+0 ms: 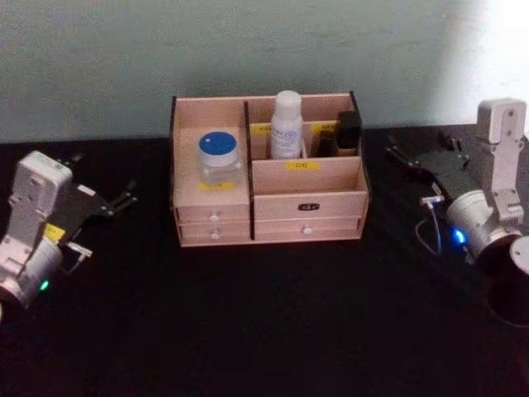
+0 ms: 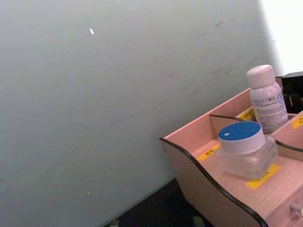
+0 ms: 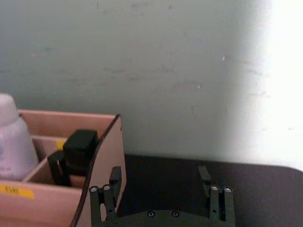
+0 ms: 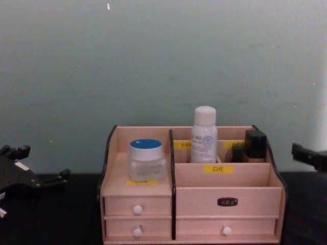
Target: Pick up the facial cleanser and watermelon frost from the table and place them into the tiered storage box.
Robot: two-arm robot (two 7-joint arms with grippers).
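Light wood forms the tiered storage box (image 1: 269,211), set on the black bench (image 1: 264,322) between both grippers. A blue-lidded jar (image 1: 221,160) and white bottle (image 1: 287,126) are held inside. The left gripper (image 1: 124,197) is parked beside it and the right gripper is still moving, both with jaws open and empty.

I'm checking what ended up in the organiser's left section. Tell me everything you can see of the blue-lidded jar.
The blue-lidded jar is a short, squat pot of clear, glass-like material with a round blue lid rimmed in white. It stands upright, lid on, in the left compartment of the tiered storage box, resting on the compartment floor just behind a yellow label. Nothing else touches it; the white bottle stands in the next compartment, behind the divider. The jar's contents cannot be made out.
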